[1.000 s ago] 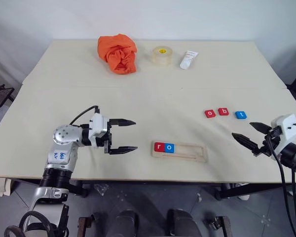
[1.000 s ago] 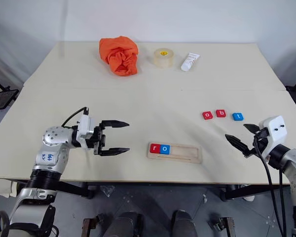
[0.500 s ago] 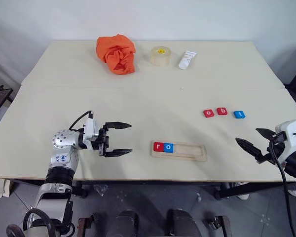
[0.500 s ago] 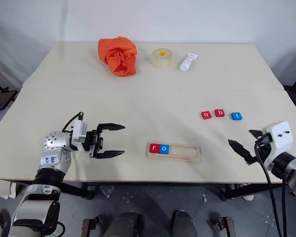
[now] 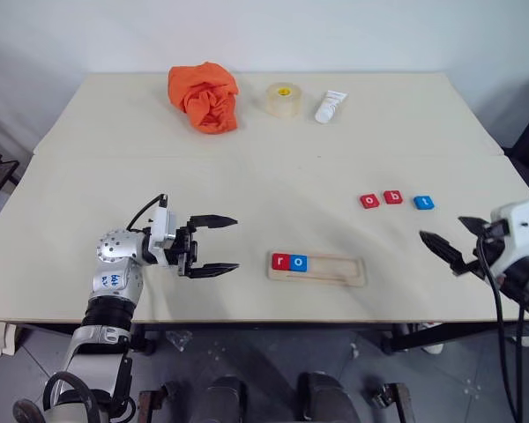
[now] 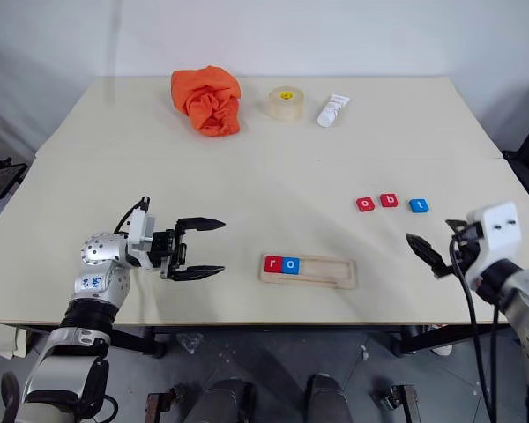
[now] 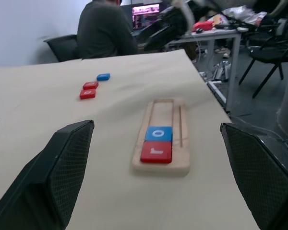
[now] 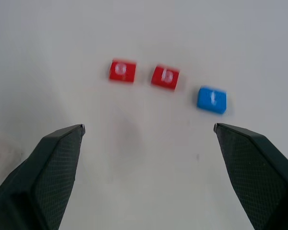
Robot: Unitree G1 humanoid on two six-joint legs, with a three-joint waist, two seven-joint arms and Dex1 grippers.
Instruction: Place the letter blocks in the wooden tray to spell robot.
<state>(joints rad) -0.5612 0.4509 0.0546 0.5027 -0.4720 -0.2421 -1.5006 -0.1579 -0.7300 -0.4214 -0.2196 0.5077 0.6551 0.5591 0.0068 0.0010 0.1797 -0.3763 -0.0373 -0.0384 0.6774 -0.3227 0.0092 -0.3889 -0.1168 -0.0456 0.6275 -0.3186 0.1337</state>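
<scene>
**Two blocks in the tray, three loose on the desk**

The tray (image 5: 318, 268) lies near the front edge of the desk (image 5: 273, 176), its long side running left to right. A red r (image 5: 281, 261) and a blue o (image 5: 300, 263) sit side by side at its left end, touching; the remaining length of the tray is bare wood.

Three more blocks lie in a short row to the right and farther back, apart from the tray: a red o (image 5: 368, 201), a red b (image 5: 393, 196) and a blue t (image 5: 424, 203), with small gaps between them.

The left end effector (image 5: 212, 245) hovers left of the tray, pointing toward it, fingers spread wide with nothing between them. The right end effector (image 5: 458, 241) is at the desk's right edge, nearer than the loose row, likewise wide open and empty.

Along the far side rest an orange cloth (image 5: 204, 95), a tape roll (image 5: 284, 99) and a white tube (image 5: 330, 106). A seated person (image 7: 105, 31) shows beyond the desk in the left wrist view.
</scene>
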